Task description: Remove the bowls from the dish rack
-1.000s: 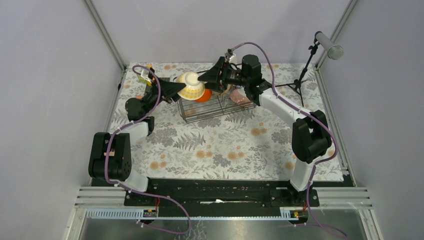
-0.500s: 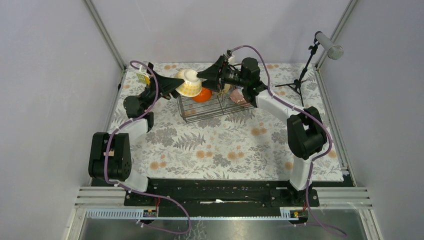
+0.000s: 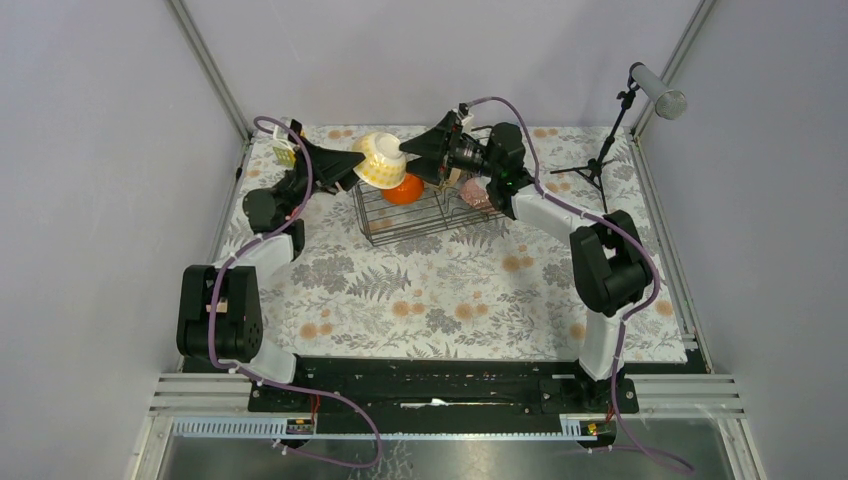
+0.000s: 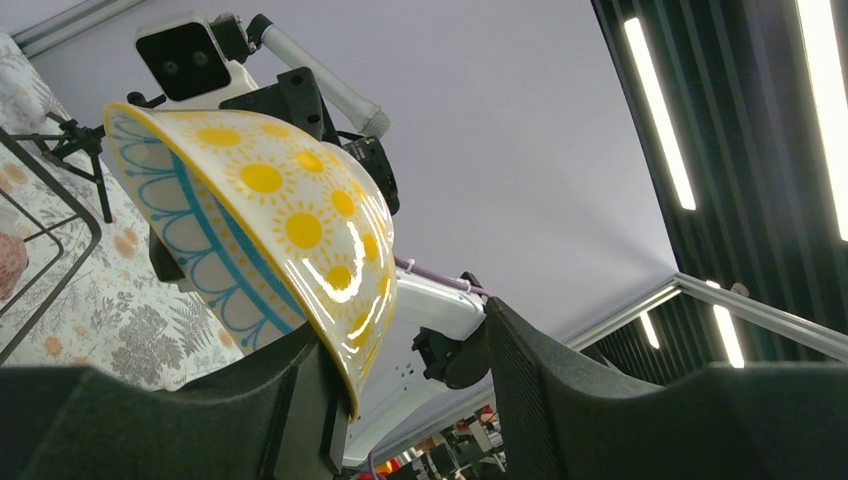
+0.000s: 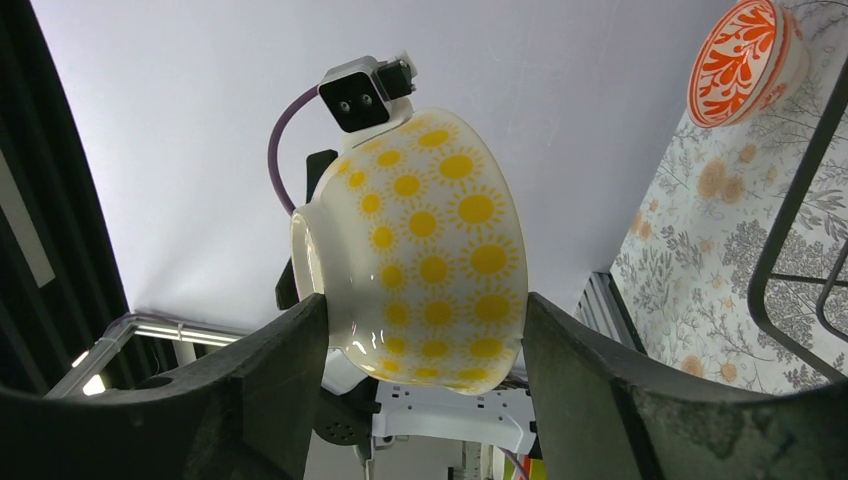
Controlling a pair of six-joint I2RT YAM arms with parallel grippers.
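A cream-white bowl with yellow suns (image 3: 380, 160) hangs in the air over the left end of the black wire dish rack (image 3: 430, 215). My right gripper (image 3: 405, 150) is shut on it; in the right wrist view both fingers press the bowl (image 5: 430, 260) at its sides around the gripper (image 5: 422, 305). My left gripper (image 3: 355, 168) is open. In the left wrist view the bowl's (image 4: 270, 220) rim rests against one finger, and the other finger stands well apart across the gripper (image 4: 410, 330). An orange bowl (image 3: 405, 190) and a pink bowl (image 3: 480, 193) sit in the rack.
A white bowl with red lines (image 5: 740, 60) stands on the flowered cloth by the far left corner. A microphone stand (image 3: 605, 150) is at the far right. Grey walls and frame posts close in the table's back and sides.
Both grippers and the sun bowl have moved only slightly. The bowls in the rack have not moved.
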